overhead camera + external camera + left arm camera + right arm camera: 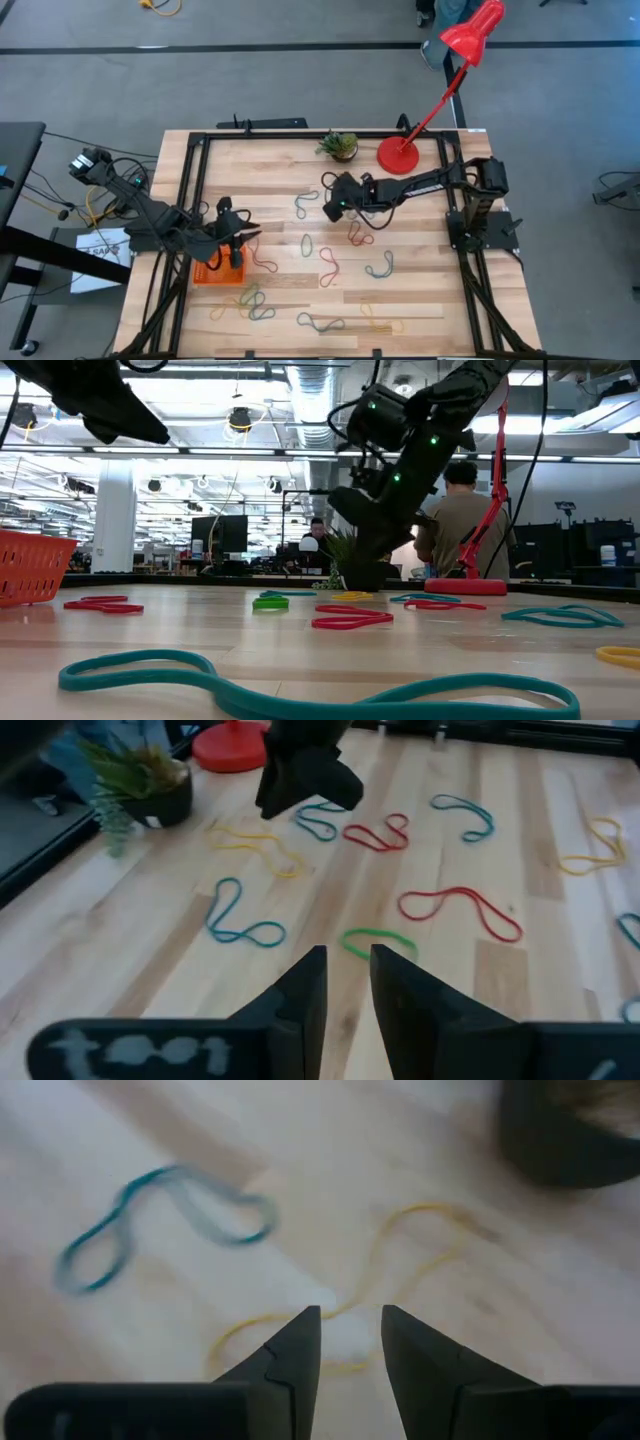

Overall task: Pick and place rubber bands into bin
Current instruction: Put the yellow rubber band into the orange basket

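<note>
Plainly the bands point(330, 265), scattered flat on the desk point(420, 300), look light and floppy, best pinched across one strand, as the right gripper point(348, 1330), fingers slightly apart and empty, hovers over a yellow band point(400, 1250).

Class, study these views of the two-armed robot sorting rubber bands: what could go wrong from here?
The right gripper hovers with a narrow gap over a thin yellow band lying flat; it may slip out. The potted plant stands close by and could get bumped. The left gripper hangs over the orange bin and could nudge it.
</note>
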Tool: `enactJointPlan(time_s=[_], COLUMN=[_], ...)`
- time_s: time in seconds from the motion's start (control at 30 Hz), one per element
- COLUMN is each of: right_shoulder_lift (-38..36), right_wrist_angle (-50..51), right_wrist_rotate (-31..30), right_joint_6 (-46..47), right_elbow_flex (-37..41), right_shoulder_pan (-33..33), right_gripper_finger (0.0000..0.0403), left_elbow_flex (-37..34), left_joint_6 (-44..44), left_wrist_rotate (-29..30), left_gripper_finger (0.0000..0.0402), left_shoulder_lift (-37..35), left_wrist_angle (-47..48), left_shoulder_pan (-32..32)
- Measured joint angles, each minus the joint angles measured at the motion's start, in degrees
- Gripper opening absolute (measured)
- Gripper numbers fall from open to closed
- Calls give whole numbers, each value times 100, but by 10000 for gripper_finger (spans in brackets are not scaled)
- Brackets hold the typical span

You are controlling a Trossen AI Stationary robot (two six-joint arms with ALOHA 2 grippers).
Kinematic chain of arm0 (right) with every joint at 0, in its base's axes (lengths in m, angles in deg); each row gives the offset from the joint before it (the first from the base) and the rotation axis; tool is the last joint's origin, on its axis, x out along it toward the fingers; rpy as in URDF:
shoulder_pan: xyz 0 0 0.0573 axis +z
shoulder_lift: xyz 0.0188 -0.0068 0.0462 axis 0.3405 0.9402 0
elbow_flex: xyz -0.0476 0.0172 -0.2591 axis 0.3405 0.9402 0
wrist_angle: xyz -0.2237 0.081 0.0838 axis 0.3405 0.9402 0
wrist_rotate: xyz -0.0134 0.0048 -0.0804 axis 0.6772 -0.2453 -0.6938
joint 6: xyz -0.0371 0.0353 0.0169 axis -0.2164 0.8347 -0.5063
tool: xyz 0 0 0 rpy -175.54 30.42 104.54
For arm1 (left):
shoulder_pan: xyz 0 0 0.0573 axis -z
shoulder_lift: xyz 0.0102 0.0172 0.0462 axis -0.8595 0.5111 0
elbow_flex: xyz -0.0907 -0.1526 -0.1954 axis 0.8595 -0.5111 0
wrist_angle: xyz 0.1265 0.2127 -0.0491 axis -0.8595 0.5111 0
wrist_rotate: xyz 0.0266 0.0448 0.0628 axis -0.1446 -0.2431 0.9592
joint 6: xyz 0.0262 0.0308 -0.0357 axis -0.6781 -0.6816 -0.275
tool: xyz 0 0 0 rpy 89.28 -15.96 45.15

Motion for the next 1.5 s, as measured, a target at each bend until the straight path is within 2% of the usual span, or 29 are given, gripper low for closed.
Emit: enactJointPlan(time_s=[0.07, 0.33, 0.67, 1.07, 1.2, 1.33, 1.4, 1.5], right_shoulder_lift=[1, 6, 1028, 1190, 1286, 1283, 1220, 1199], right_wrist_angle=[73, 34, -552, -502, -456, -448, -496, -860], right_wrist_rotate=[-154, -142, -229, -617, -674, -611, -657, -722], right_joint_6=[95, 237, 290, 646, 825, 768, 489, 29], right_elbow_flex=[0, 2, -108, -235, -243, -240, -224, -189], right_shoulder_pan=[-83, -314, -217, -290, -302, -254, -192, -57], right_gripper_finger=[102, 102, 102, 99, 79, 39, 13, 8], left_elbow_flex=[0, 0, 7, 9, 9, 9, 9, 9], left_joint_6=[-2, 13, 33, -13, -15, -17, -17, -17], left_wrist_rotate=[-4, -13, -33, -157, -157, -155, -153, -139], left_gripper_finger=[71, 71, 71, 71, 71, 71, 71, 71], left_shoulder_lift=[0, 0, 0, 0, 0, 0, 0, 0], left_wrist_angle=[0, 0, -28, -98, -106, -107, -109, -133], left_shoulder_pan=[-71, -240, -276, -278, -278, -278, -278, -278])
